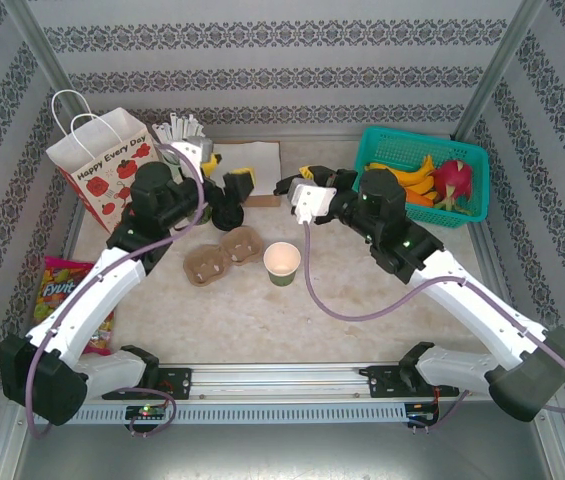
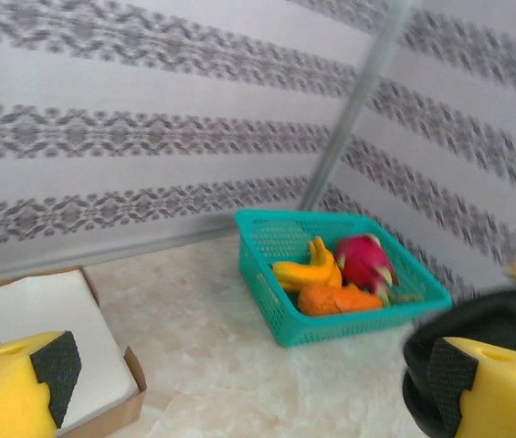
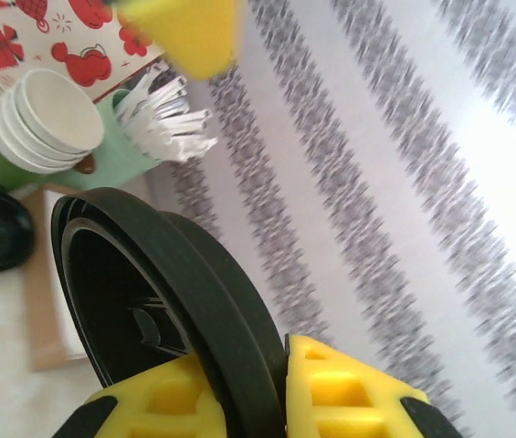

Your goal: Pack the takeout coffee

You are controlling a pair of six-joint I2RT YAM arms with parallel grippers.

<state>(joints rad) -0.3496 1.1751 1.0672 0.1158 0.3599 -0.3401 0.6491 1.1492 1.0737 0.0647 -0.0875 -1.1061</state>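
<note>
Cup (image 1: 282,264) stands lidless on the tabletop (image 1: 262,320), just right of a pulp carrier (image 1: 224,254). Beyond it my right pincer (image 3: 244,388) is clenched on the rim of the black lid (image 3: 139,292). Beside it my left pincer (image 2: 248,383) hangs released, jaws wide apart. Farther back stand a paper bag (image 1: 102,165) at left and a teal basket (image 1: 390,150) at right.

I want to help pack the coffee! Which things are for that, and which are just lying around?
For the job: paper cup, black lid, cup tray, paper bag.
Just lying about: fruit basket, sweets packet, stick holder.
</note>
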